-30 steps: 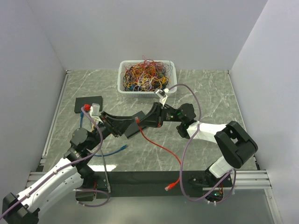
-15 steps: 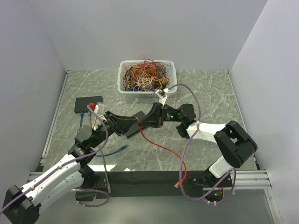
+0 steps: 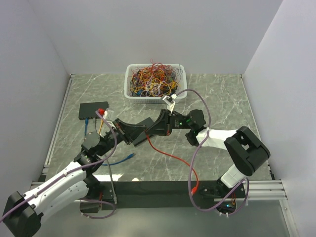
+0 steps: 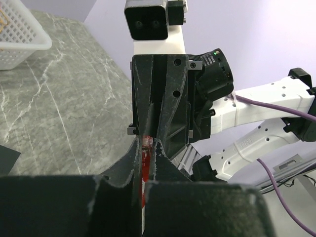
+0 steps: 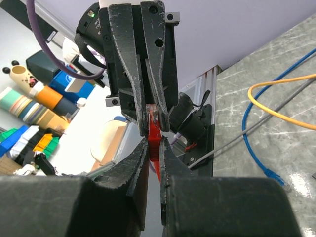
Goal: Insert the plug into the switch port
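A red cable ends in a red plug with a clear tip, held above the middle of the table. My left gripper and right gripper meet tip to tip there. In the right wrist view my right gripper is shut on the plug's red boot, and the clear tip sits between the left gripper's fingers. In the left wrist view my left gripper is shut on the plug. The black switch lies at the left; its ports are not visible.
A white basket of tangled wires stands at the back centre. Blue, yellow and grey cables lie near the switch. A flat black object lies under the grippers. The red cable's other end rests on the black front rail.
The left gripper has closed on the plug, which the right gripper was already holding. The left wrist has moved slightly away from the switch. The cable's loose end has slid right along the front rail.
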### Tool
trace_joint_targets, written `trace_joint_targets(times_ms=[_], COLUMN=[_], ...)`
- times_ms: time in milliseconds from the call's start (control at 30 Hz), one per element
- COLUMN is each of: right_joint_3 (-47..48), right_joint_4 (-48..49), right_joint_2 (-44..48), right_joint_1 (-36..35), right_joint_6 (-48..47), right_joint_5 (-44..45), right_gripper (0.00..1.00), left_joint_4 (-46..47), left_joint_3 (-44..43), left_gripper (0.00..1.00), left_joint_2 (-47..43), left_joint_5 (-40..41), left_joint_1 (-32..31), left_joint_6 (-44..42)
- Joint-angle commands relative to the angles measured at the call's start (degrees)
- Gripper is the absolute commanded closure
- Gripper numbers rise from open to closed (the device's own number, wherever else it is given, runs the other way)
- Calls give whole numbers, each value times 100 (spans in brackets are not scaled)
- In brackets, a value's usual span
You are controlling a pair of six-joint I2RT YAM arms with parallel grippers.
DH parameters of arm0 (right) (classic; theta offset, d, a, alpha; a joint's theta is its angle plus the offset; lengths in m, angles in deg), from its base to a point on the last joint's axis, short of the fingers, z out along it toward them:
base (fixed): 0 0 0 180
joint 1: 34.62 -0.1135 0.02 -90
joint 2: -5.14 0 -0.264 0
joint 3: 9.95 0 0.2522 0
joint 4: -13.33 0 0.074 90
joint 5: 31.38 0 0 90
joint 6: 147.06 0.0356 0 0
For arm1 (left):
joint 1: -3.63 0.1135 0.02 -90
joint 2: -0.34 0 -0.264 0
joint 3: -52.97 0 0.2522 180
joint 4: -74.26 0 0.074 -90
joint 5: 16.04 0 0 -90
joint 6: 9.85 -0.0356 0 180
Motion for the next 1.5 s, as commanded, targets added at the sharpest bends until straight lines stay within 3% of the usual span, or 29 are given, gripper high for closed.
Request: trace_joint_targets(times_ms=[0,33,67,100,167,200,233,333,400,467,600,1000,1267,1467], right_joint_3=[195,274,327,388,713,871,1220,1600,1680,1795,1830,1707,1303,1197], right_joint_4=[-21,-249,-574,-1604,-3144,-4683,-5282,-6472,-6929,-7220,-7397,-7397,-7072,-7019], right_joint_2=[205,241,319,555,898,1248,1382,1769,1989,2060,2069,2060,2271,2289], right_joint_1=[-45,-28,33,95,192,201,166,17,-114,-457,-879,-1073,-1091,-1144], right_joint_6=[-207,-434,-654,-952,-2330,-2796,-3497,-4134,-4320,-4601,-4804,-4963,-4910,-4875], right_joint_5=[-4,-3,-12,101,574,925,1877,2963,3387,4143,4611,4585,3768,3741], right_gripper=[100,100,85,71,57,54,51,37,37,37,37,42,44,45], left_joint_4=[-27,-80,-203,-535,-993,-1152,-1414,-1706,-1838,-1996,-1813,-1900,-2050,-2032], left_joint_3=[-240,-266,-345,-415,-591,-757,-828,-1013,-1110,-1198,-1146,-1260,-1357,-1348], left_gripper=[99,99,99,99,99,99,99,100,100,100,100,99,99,99], left_joint_2=[-61,-78,-96,-122,-122,-140,-149,-158,-79,0,263,449,493,484], left_joint_5=[59,103,251,348,716,796,893,1227,1472,1492,1667,2054,2160,2186], left_joint_1=[-70,-70,-78,-87,-96,-122,-140,-210,-245,-272,-351,-623,-650,-659], left_joint_6=[-77,-77,-60,-51,-24,-24,-16,133,204,318,441,406,389,389])
